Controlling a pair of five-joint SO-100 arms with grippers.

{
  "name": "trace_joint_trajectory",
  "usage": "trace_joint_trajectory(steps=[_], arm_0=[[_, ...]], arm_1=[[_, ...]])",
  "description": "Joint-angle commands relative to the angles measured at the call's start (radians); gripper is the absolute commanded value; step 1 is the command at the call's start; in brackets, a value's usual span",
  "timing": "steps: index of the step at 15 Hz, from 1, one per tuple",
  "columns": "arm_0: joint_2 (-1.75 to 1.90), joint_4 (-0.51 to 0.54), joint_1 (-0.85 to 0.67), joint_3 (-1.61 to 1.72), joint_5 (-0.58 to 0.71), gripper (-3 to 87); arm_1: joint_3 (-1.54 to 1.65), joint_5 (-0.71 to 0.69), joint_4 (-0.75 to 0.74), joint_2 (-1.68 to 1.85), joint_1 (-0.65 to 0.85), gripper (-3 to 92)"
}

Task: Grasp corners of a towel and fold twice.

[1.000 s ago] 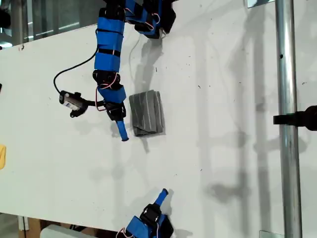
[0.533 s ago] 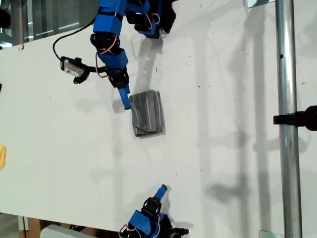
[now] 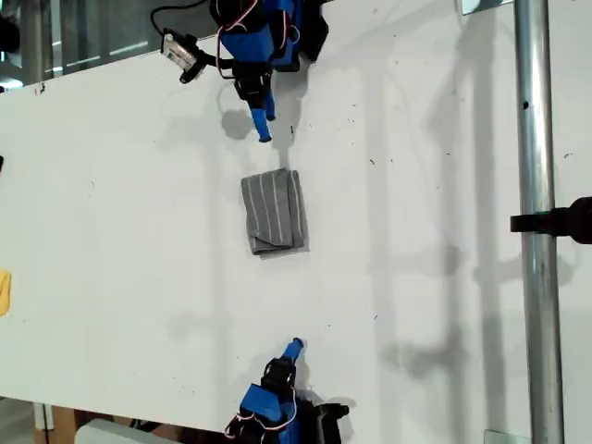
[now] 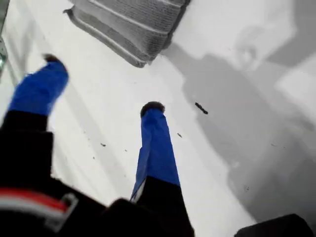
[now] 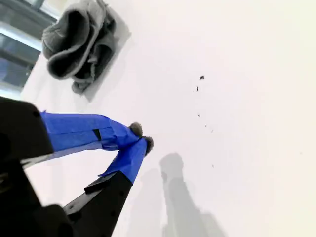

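Towel: folded into a compact striped rectangle, lying flat just left of centre in the exterior view; both folds look complete. My first gripper: jaws spread, empty, apart from the cloth. My second gripper: tips touching, empty, well apart.

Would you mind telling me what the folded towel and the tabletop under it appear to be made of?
The towel looks like soft woven or knitted cloth, dark grey with thin white stripes; the first wrist view shows a ribbed weave and limp rolled edges. The table seems a hard, smooth white board, matte, with small dark specks; whether laminate or painted wood is unclear.
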Motion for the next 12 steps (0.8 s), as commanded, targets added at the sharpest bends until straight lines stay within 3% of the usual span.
trace_joint_trajectory(steps=[1,2,3,4,6,12], arm_0=[[0.006,0.006,0.028,0.006,0.161,-2.6],[0.006,0.006,0.043,0.006,0.281,-2.6],[0.006,0.006,0.046,0.006,0.382,-2.6],[0.006,0.006,0.041,0.006,0.376,-2.7],[0.006,0.006,0.041,0.006,0.376,-2.7],[0.006,0.006,0.041,0.006,0.376,-2.7]], arm_1=[[0.072,0.08,-0.011,0.011,-0.008,-0.2],[0.087,0.199,0.043,0.002,-0.051,-0.2],[0.087,0.196,0.049,-0.002,-0.057,0.2],[0.087,0.204,0.048,-0.002,-0.087,8.8],[0.084,0.097,0.071,0.003,-0.141,9.0],[0.084,0.091,0.072,0.003,-0.164,9.0]])
